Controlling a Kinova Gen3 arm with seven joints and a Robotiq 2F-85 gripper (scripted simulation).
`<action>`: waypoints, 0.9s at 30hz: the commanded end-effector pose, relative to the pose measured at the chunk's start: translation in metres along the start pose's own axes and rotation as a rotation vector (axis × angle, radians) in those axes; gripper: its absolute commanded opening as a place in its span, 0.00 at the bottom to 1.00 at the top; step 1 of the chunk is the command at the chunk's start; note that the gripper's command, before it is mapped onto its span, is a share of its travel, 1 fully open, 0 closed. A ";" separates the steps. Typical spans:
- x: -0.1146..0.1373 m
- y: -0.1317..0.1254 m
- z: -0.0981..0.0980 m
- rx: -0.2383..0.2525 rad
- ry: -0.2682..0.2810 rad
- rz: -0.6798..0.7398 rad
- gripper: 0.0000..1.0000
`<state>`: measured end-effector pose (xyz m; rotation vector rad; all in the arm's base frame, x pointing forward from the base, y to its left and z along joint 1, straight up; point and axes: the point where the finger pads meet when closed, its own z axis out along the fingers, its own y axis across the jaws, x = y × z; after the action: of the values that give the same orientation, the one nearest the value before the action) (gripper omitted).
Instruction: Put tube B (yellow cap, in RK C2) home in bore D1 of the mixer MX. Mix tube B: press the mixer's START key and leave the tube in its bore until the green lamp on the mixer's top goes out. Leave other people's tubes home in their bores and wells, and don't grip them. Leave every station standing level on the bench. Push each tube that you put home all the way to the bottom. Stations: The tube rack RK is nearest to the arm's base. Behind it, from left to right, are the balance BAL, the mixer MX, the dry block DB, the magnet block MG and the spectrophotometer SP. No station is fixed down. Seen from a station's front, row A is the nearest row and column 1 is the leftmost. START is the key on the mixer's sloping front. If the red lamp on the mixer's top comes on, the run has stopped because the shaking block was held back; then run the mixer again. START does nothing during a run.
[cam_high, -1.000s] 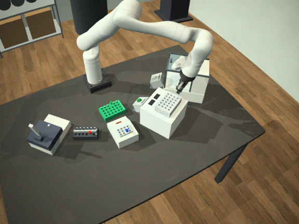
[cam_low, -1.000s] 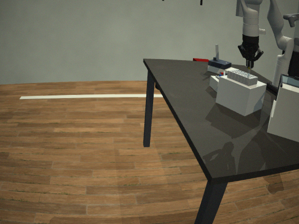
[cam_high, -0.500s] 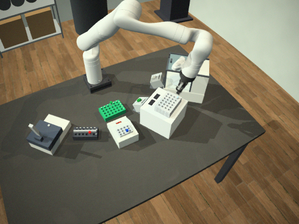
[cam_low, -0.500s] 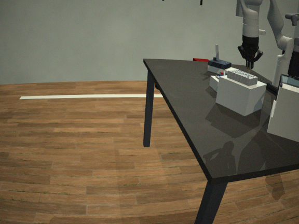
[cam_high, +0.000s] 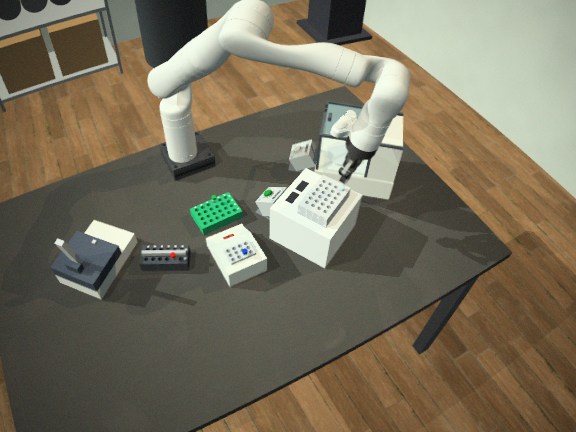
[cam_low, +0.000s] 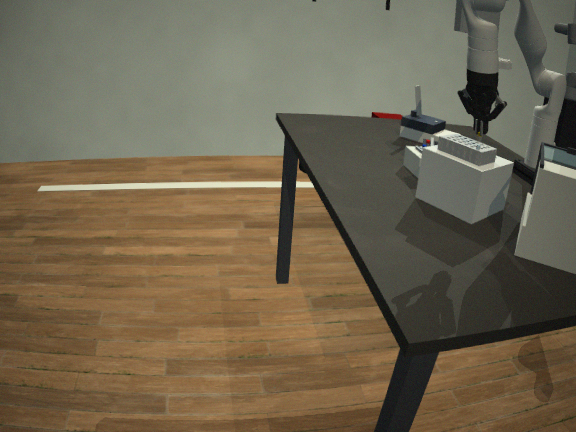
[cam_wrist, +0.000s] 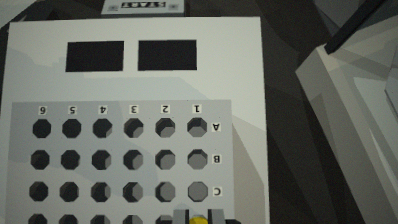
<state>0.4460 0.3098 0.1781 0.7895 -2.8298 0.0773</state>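
The mixer MX (cam_high: 315, 235) (cam_low: 462, 187) (cam_wrist: 227, 65) is a white box with a grey block of bores (cam_high: 324, 200) on top. My gripper (cam_high: 345, 176) (cam_low: 480, 131) (cam_wrist: 198, 219) is shut on tube B (cam_wrist: 198, 219), whose yellow cap shows between the fingers at the bottom edge of the wrist view. It hangs upright over the block's corner, in line with column 1 just below bore C1 (cam_wrist: 198, 191). The tube's lower end is hidden. The two lamp panels (cam_wrist: 131, 55) on the mixer's top are dark. The START key (cam_wrist: 143, 6) (cam_high: 268, 192) lies at the mixer's front.
The glass-walled balance BAL (cam_high: 380, 165) (cam_low: 547, 210) stands close beside the gripper. The green rack RK (cam_high: 216, 212) holds a green-capped tube. The dry block (cam_high: 236, 254) holds a blue-capped tube and the magnet block (cam_high: 164, 257) a red-capped one. The spectrophotometer (cam_high: 92, 257) is far left.
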 end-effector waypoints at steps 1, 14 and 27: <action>-0.002 -0.004 0.003 0.005 -0.004 0.007 0.10; -0.002 -0.004 0.005 0.005 -0.004 0.007 0.10; -0.003 -0.004 0.009 0.005 -0.004 0.008 0.10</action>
<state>0.4462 0.3097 0.1714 0.7899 -2.8300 0.0771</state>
